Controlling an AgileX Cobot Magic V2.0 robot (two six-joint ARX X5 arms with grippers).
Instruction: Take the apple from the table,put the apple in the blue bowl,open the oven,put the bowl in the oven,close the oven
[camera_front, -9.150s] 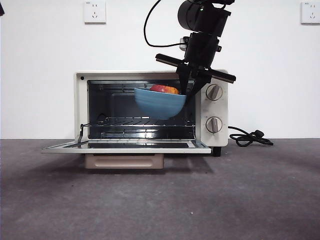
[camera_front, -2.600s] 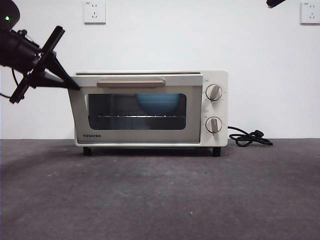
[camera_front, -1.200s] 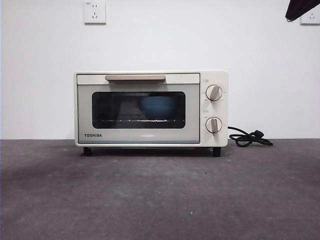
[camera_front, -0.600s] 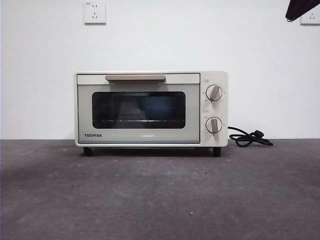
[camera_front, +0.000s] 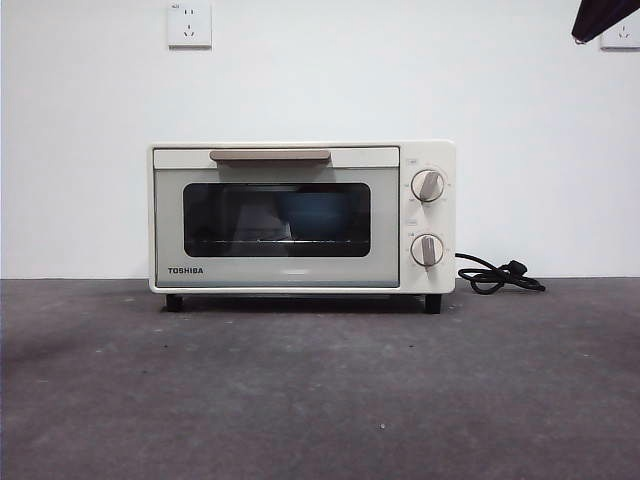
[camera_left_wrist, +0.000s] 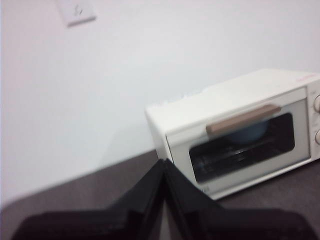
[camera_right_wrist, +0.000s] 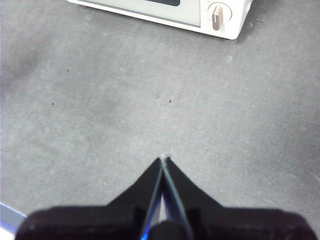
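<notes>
Table (camera_front: 320, 400): a dark grey mottled surface is spreading across the whole foreground, carrying the oven and the cord.
Wall (camera_front: 320, 80): a plain white wall is standing behind the oven, bearing a socket plate (camera_front: 190, 23) high up.
Oven (camera_front: 300, 218): it is sitting upright toward the back of the table, its dark glass door (camera_front: 277, 220) lying flush against the body, fully closed; the beige bar handle (camera_front: 270, 155) is running along the top of the door.
Blue bowl (camera_front: 313, 212): it is showing dimly through the glass, sitting inside the oven on the wire rack, right of the window's middle.
Apple: I cannot tell it apart through the dark glass.
Knobs (camera_front: 428, 185): two are sitting one above the other on the oven's right panel.
Cord (camera_front: 497, 275): a black cord is lying coiled on the table just right of the oven.
Left gripper (camera_left_wrist: 164, 165): it is hanging in the air well apart from the oven, jaws pressed together on nothing.
Right gripper (camera_right_wrist: 163, 161): it is hanging above bare table in front of the oven, jaws clenched, empty.
</notes>
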